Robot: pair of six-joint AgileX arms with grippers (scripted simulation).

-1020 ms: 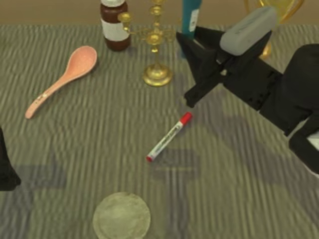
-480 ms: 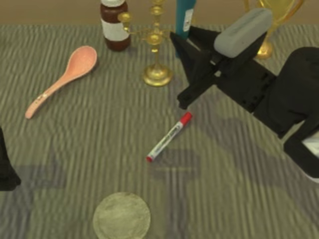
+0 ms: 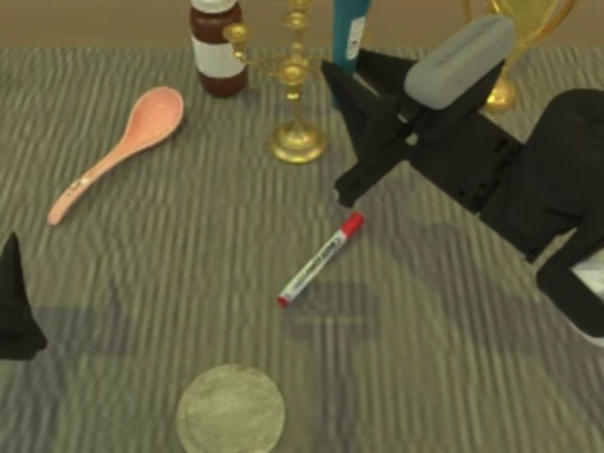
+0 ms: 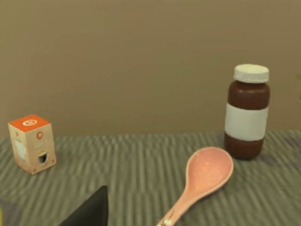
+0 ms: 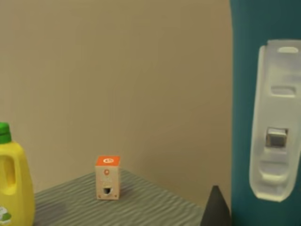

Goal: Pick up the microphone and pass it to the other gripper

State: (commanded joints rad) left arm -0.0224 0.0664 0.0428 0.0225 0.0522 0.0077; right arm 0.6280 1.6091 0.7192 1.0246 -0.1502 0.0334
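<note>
Striped grey cloth, right gripper (image 3: 351, 74) fingers clamping teal microphone (image 3: 350, 34), left gripper (image 3: 16, 311) state unclear, labels unreadable.

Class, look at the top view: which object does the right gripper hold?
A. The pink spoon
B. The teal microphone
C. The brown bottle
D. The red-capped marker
B: the right gripper has the microphone at its fingers by the table's far edge, its teal handle filling the right wrist view.
</note>
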